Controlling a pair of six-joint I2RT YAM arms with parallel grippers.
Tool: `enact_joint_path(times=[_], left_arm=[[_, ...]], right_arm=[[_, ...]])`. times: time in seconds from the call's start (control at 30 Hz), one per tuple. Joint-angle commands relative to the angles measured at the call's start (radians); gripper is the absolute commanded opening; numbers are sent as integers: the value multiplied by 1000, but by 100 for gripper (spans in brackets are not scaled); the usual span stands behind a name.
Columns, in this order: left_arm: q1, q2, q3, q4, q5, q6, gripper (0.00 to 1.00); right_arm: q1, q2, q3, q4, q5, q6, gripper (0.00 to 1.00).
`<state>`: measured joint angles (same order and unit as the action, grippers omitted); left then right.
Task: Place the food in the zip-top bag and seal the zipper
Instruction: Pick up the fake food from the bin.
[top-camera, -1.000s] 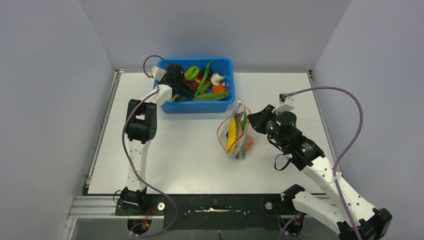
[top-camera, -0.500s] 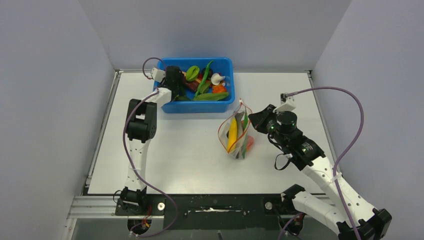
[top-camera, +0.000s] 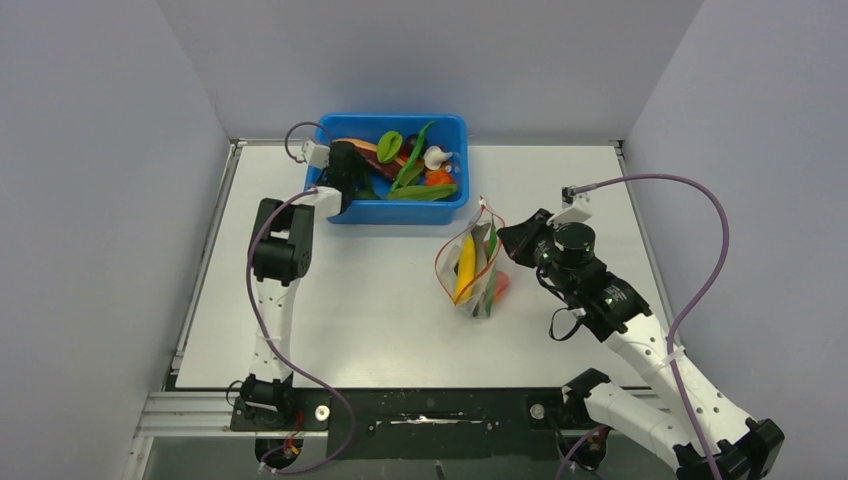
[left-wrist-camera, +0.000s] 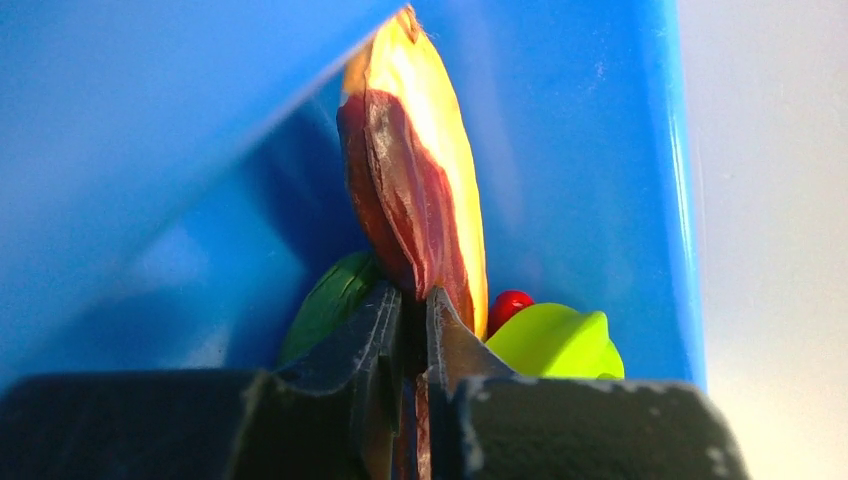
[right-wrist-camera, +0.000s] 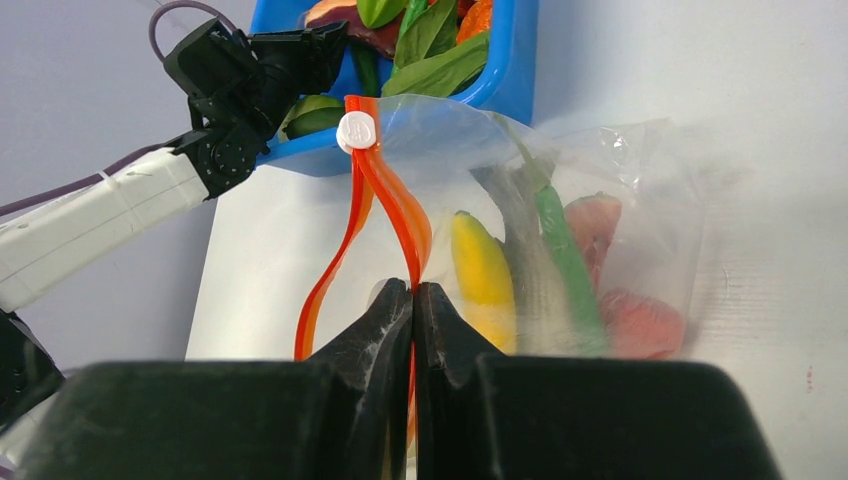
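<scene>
Though gripped, slice (left-wrist-camera: 410, 180) base hidden.

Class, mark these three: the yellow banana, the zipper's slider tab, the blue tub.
yellow banana (right-wrist-camera: 483, 270): right wrist view, middle of its body.
slider tab (right-wrist-camera: 355, 131): right wrist view, its round face.
blue tub (top-camera: 410, 212): top external view, its near wall.

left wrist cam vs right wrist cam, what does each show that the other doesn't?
Left wrist only: the left pincer shut on the middle of a brown-and-yellow slice, with a red berry beside it.
Right wrist only: the right pincer shut on the orange zipper strip, and the banana and green pod inside the bag.
Both: the blue tub.
</scene>
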<state>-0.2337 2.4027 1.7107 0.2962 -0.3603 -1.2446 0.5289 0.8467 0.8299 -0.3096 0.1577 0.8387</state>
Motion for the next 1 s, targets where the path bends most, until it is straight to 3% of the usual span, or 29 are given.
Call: enact_joint_path(times=[0.0, 0.57, 0.97], left_arm=[[-1, -109, -39, 129, 17, 37, 0], [-19, -258, -133, 240, -65, 291, 0], [-80, -376, -176, 354, -194, 671, 0]], right_arm=[[-9, -23, 38, 49, 14, 1, 0], [-10, -21, 33, 50, -15, 17, 0], [-10, 4, 36, 51, -42, 39, 0]])
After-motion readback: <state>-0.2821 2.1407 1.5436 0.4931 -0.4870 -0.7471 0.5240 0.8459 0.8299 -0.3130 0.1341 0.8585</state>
